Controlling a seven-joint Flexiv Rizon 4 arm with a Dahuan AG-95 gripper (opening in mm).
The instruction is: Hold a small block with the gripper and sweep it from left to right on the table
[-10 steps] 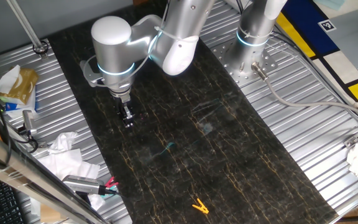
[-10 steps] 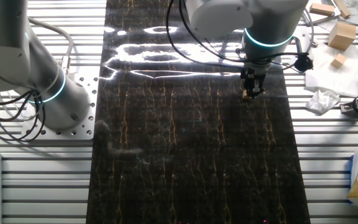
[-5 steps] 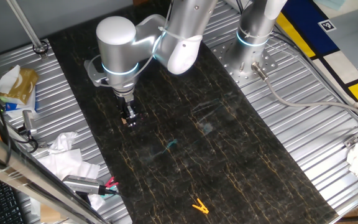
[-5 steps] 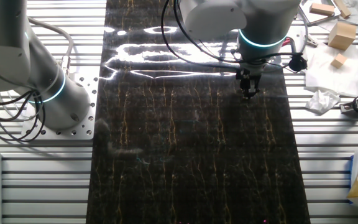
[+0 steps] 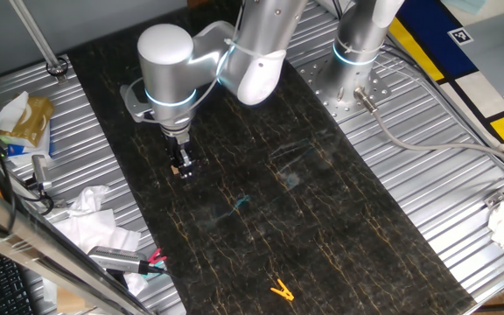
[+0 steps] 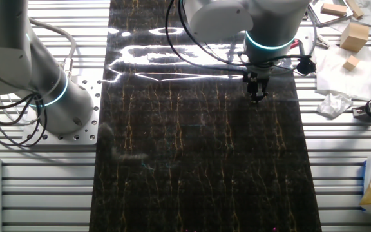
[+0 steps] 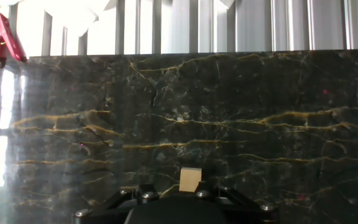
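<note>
I've got the small black two-finger tool (image 5: 183, 171) close to the tiny tan wood-coloured cube (image 7: 190, 180); hand view shows the cube near the fingertips at bottom centre of frame, poking out just above the tool body. In the fixed views it's too small to make out w/ certainty.

What's changed: vs a sec ago the tool has shifted a little twd the centre of the long dark marble-like worktop w/ gold-orange veins (image 5: 339, 227) — a bit right and down in one fixed view, a bit left in the other fixed view, where it sits upper right of frame (image 6: 257, 96). Btwn half a sec ago and now, barely any shift, so travel has slowed or paused.

My read: grasp isn't done yet, sweep hasn't started; most of the slab isn't covered yet. Tool tip looks at or v. near the surface, can't tell if it is actually touching. A yellow clothespin-like clip (image 5: 280, 290) lies well apart, lower centre of frame.
</note>
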